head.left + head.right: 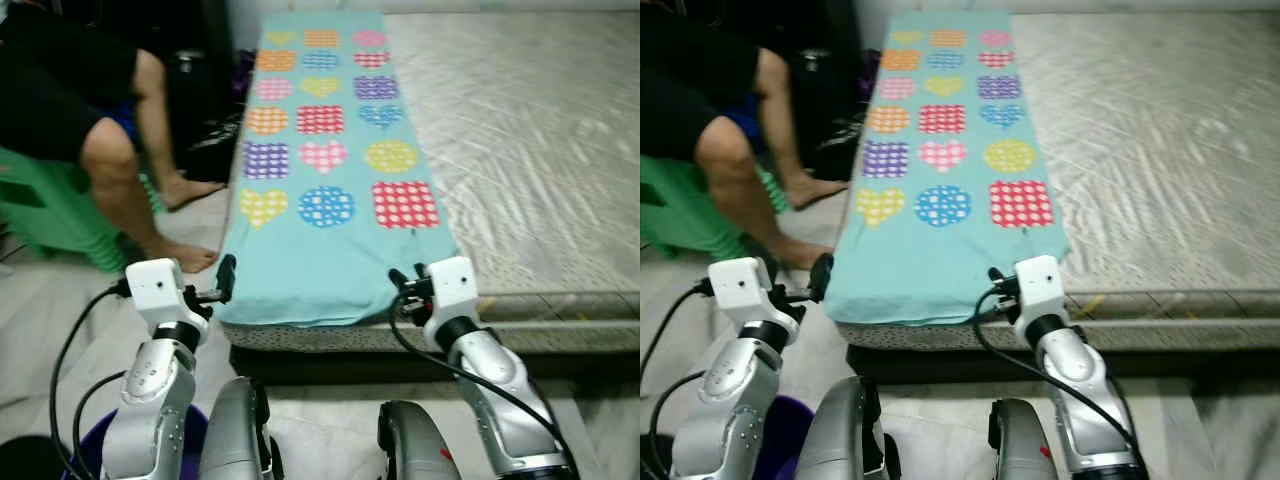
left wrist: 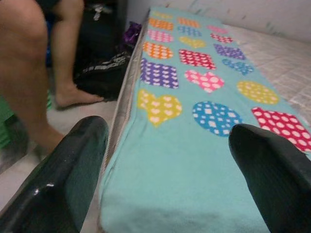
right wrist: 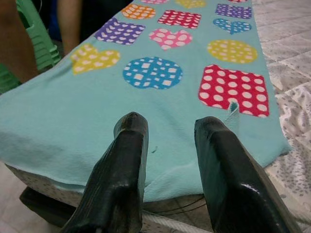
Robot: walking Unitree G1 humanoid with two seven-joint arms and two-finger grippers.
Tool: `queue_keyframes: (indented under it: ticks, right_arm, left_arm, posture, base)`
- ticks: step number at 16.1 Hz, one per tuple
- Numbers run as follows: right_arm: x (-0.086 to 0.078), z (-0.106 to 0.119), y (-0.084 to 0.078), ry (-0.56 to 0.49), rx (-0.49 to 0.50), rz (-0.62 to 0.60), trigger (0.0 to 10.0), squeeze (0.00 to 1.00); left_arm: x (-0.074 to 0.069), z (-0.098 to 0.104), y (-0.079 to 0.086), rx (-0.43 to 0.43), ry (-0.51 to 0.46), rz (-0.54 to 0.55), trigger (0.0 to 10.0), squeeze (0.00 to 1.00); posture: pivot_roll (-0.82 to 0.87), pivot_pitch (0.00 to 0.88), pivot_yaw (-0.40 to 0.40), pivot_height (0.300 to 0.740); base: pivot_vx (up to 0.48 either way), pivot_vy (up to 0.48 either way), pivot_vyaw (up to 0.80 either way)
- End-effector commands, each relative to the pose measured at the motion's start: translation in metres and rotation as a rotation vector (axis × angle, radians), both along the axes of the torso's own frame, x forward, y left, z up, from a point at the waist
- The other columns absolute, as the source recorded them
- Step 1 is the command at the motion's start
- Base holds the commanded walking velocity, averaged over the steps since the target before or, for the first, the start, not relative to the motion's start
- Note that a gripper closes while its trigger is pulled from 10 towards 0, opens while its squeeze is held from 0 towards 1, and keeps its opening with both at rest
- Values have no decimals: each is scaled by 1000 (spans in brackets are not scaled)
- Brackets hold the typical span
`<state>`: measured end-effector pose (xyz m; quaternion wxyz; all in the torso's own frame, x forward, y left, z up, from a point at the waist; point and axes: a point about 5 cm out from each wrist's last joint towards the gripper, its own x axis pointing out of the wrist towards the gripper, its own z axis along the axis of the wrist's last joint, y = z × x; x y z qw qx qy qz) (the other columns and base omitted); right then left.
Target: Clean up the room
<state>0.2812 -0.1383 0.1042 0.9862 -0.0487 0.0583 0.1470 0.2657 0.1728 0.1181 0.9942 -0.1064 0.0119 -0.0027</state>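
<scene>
Both tools, left (image 1: pixel 226 277) & right (image 1: pixel 405 277), fingers apart at blanket (image 1: pixel 325 160) edge.

Off beyond the left gripper (image 2: pixel 170 131) jaws, out to their outer side: a seated person's bare legs (image 1: pixel 120 170), knees bent. One foot (image 1: pixel 185 258) flat on the pale floor (image 1: pixel 40 320), near those jaws; other foot (image 1: pixel 190 188) planted farther ahead. Behind the legs, a green plastic stool (image 1: pixel 50 215), ribbed sides, looks stacked. Farther ahead of the left jaws, tucked against the bed's edge, a black bag (image 1: pixel 215 150), slumped, with something purple (image 2: pixel 130 34) just past it, too small to name. Ahead of the right gripper (image 3: pixel 171 122) jaws and spreading to their outer side: bare grey quilted mattress (image 1: pixel 520 130). Below both sets of jaws, a dark bed base (image 1: pixel 330 360).
</scene>
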Motion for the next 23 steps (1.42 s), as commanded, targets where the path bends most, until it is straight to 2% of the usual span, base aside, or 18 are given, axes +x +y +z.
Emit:
queue_keyframes:
  ticks: [1, 13, 23]
  right_arm:
    - [0, 2, -1, -16, 3, 1, 10000, 0]
    - [3, 3, 0, -14, 13, 1, 10000, 0]
    - [3, 1, 0, -12, 8, 5, 10000, 0]
  left_arm:
    - [1, 6, 0, 7, -25, -10, 10000, 0]
    - [3, 6, -1, -4, -24, -10, 10000, 0]
    - [2, 4, -1, -7, 2, 14, 10000, 0]
  posture:
    - [-188, 153, 44, 606]
    - [-187, 167, 41, 606]
    - [-182, 168, 40, 606]
  base:
    - [0, 0, 0]
    - [259, 0, 0]
    - [0, 0, 0]
